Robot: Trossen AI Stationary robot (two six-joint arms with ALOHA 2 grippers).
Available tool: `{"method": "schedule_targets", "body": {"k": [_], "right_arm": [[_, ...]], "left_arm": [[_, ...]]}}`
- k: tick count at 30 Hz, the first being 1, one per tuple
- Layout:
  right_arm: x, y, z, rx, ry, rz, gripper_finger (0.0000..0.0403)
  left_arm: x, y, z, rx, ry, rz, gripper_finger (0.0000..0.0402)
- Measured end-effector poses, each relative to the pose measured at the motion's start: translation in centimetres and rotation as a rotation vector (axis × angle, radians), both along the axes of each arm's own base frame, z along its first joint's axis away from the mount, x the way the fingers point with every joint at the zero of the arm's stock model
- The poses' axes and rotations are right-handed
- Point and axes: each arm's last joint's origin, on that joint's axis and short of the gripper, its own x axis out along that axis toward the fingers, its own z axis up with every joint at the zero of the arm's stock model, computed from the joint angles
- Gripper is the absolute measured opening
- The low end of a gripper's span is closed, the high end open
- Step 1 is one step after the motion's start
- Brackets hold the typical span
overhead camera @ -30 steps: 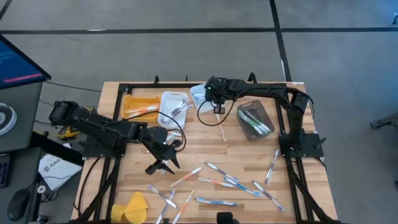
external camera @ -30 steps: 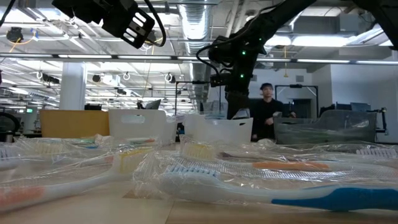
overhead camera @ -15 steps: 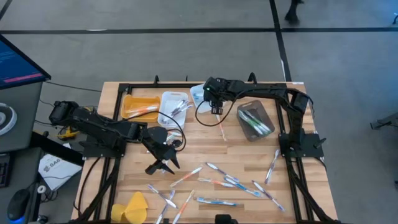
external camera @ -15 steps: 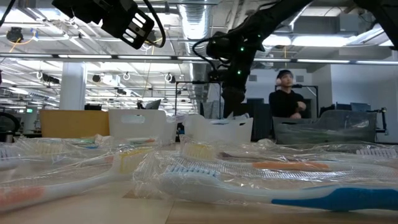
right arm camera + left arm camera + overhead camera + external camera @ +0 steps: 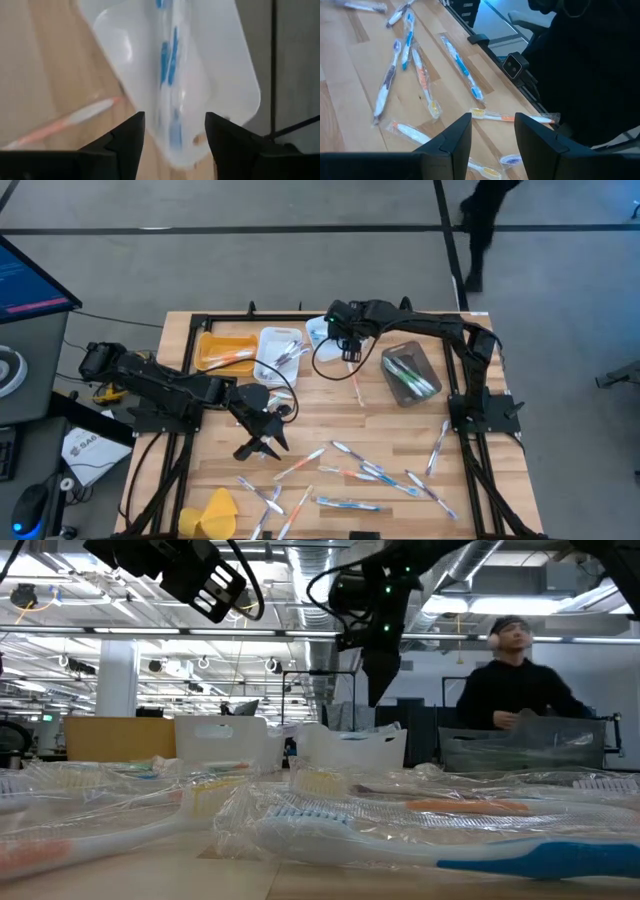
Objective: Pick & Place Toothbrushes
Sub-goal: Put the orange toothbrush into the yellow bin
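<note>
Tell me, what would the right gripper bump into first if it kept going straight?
Probably the white bin with blue toothbrushes; the right gripper, fingers open and empty, points into it. Depth is unclear.

From straight overhead, one camera takes in my whole tabletop and both my arms, left arm on the picture's left. A second sits at tabletop height, very close to wrapped toothbrushes, looking level across them into the room, where a person stands. My left wrist camera looks down past my left claw at toothbrushes near the tabletop's edge, the same scatter the overhead view shows. My right wrist camera looks closely past my right claw into a white bin, which the overhead view shows too.
</note>
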Motion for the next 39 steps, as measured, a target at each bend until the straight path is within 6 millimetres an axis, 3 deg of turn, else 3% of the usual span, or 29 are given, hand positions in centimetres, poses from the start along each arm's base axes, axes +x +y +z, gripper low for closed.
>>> {"method": "schedule_targets", "body": {"k": [6,19,31,39], "right_arm": [[-0.7,2.0,1.8,0.068,0.104,-0.056,0.0178],[-2.3,9.2,1.9,0.173,0.377,-0.13,0.0149],[-2.5,16.7,3.7,0.134,0.294,0.047,0.0135],[-2.6,21.1,4.7,0.13,0.16,0.156,0.0134]], "left_arm": [[0.0,0.0,0.0,-0.021,0.02,0.019,0.0142],[0.0,0.0,0.0,-0.019,0.02,0.017,0.0142],[-0.1,0.0,-0.2,-0.018,0.023,0.017,0.0142],[-1.0,0.5,-2.5,0.091,0.008,-0.052,0.0142]]}}
